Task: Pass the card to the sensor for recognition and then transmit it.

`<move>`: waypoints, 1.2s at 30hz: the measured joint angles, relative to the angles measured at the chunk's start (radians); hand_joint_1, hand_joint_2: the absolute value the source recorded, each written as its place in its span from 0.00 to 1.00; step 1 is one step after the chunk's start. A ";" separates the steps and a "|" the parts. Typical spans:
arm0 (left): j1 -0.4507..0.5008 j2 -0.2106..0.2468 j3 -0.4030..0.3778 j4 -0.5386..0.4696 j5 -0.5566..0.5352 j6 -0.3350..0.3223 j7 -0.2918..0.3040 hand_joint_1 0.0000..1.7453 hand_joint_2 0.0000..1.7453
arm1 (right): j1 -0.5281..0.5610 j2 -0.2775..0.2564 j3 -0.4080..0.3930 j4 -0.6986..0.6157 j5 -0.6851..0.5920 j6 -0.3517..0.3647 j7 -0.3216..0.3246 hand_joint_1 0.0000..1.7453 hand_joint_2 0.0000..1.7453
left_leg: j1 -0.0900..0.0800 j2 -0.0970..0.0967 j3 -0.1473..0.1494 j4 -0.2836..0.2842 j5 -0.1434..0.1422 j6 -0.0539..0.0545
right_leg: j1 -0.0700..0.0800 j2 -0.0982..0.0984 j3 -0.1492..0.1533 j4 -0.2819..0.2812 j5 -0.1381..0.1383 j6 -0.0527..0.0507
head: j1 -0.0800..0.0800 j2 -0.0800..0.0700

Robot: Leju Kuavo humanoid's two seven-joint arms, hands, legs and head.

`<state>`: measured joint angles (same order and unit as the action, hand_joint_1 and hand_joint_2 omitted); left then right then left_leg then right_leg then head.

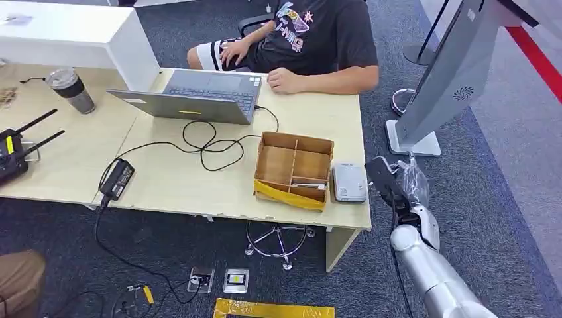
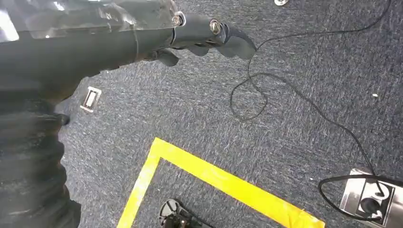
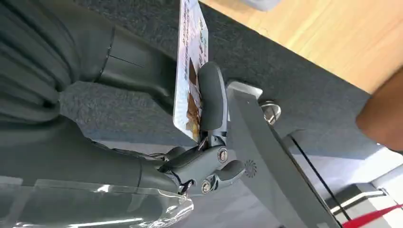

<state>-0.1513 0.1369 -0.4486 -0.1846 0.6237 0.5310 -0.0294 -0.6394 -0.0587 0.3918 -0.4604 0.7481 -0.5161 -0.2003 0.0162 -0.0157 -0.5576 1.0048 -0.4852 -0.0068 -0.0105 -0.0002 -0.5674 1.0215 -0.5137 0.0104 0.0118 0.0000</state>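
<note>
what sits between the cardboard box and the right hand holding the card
In the head view, the grey sensor lies between the cardboard box and the right hand.

Readable text is scarce. The person's black t-shirt (image 1: pixel 318 30) has a colourful print; I can make out letters ending "-NING", the rest is too small. The card (image 3: pixel 190 76) pinched in my right hand (image 3: pixel 209 118) has printed lines and a picture on its face, but it's seen edge-on and the lettering is too blurred to read. The laptop (image 1: pixel 199 96) has a yellow sticker on its front edge, no legible text. The grey sensor (image 1: pixel 349 182) on the desk (image 1: pixel 166 179) carries a small label, unreadable. The black radio unit (image 1: pixel 13 156) has a yellow tag, also unreadable.
</note>
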 joint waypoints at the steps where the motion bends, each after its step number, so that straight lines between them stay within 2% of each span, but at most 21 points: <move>1: 0.000 0.000 -0.003 0.000 -0.001 0.000 0.000 0.00 1.00 | 0.003 0.004 0.000 0.005 0.000 0.001 -0.002 1.00 1.00 | 0.000 0.000 0.000 0.000 0.000 0.000 | 0.000 0.000 0.000 0.000 0.000 0.000 | 0.000 0.000; 18: -0.004 0.000 -0.012 0.000 -0.010 -0.002 0.000 0.00 1.00 | 0.007 0.061 0.000 0.042 0.006 0.023 -0.019 1.00 1.00 | 0.000 0.000 0.000 0.000 0.000 0.000 | 0.000 0.000 0.000 0.000 0.000 0.000 | 0.000 0.000; 31: -0.009 0.000 -0.030 0.000 -0.014 -0.008 0.003 0.00 1.00 | 0.002 0.073 0.001 0.053 0.017 0.019 -0.017 1.00 1.00 | 0.000 0.000 0.000 0.000 0.000 0.000 | 0.000 0.000 0.000 0.000 0.000 0.000 | 0.000 0.000; 36: -0.011 0.000 -0.031 0.000 -0.016 -0.009 0.008 0.00 1.00 | 0.003 0.074 0.001 0.059 0.032 0.027 0.007 1.00 1.00 | 0.000 0.000 0.000 0.000 0.000 0.000 | 0.000 0.000 0.000 0.000 0.000 0.000 | 0.000 0.000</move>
<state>-0.1625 0.1373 -0.4791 -0.1846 0.6073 0.5222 -0.0210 -0.6365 0.0153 0.3925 -0.4017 0.7801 -0.4891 -0.1931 0.0161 -0.0157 -0.5575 1.0048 -0.4852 -0.0067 -0.0105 -0.0003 -0.5675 1.0215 -0.5137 0.0104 0.0118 -0.0004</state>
